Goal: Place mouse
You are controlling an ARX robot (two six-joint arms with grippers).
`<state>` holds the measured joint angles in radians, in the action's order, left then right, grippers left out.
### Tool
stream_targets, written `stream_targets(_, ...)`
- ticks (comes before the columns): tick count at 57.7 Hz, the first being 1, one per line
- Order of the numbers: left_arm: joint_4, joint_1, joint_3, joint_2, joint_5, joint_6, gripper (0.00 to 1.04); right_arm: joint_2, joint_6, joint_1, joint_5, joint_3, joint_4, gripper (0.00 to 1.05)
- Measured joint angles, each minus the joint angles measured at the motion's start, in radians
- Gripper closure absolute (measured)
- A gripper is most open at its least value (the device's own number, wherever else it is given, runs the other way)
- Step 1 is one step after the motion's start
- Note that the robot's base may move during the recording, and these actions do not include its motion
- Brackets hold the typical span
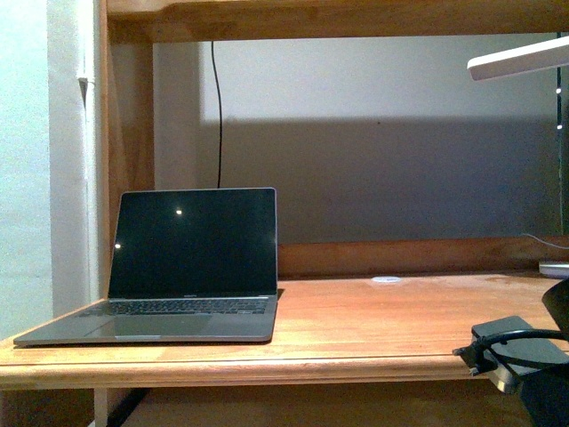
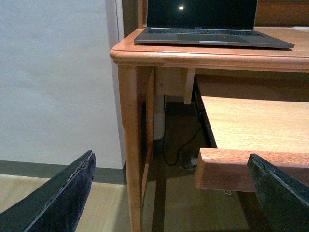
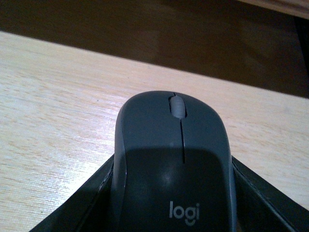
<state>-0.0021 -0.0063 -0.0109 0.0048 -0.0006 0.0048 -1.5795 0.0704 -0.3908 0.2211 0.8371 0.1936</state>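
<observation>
Clamped at both sides by right end effector for level carrying: dark grey, domed plastic mouse. Located over pale wooden pull-out shelf beneath wooden counter front edge; contact not determinable. Left end effector spread apart, empty, low off left front corner.

front view level with desk, left wrist lower, both toward laptop

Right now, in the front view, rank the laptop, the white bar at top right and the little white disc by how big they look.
1. laptop
2. white bar, cropped by the frame edge
3. white disc, farther back, so its real size is unsure
</observation>
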Motion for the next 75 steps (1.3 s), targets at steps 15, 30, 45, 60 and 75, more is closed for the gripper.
stream_targets(15, 0.000, 0.000, 0.000, 0.000, 0.000, 0.000, 0.08, 0.182, -0.041, 0.051, -0.017, -0.011, -0.081, 0.49)
stream_targets(30, 0.000, 0.000, 0.000, 0.000, 0.000, 0.000, 0.08, 0.235, -0.060, -0.057, 0.024, 0.161, -0.150, 0.49)
stream_targets(45, 0.000, 0.000, 0.000, 0.000, 0.000, 0.000, 0.08, -0.091, -0.038, -0.174, 0.154, 0.523, -0.193, 0.49)
stream_targets(60, 0.000, 0.000, 0.000, 0.000, 0.000, 0.000, 0.08, -0.327, 0.037, -0.201, 0.239, 0.800, -0.225, 0.49)
stream_targets(75, 0.000, 0.000, 0.000, 0.000, 0.000, 0.000, 0.08, -0.478, 0.080, -0.208, 0.264, 0.926, -0.261, 0.49)
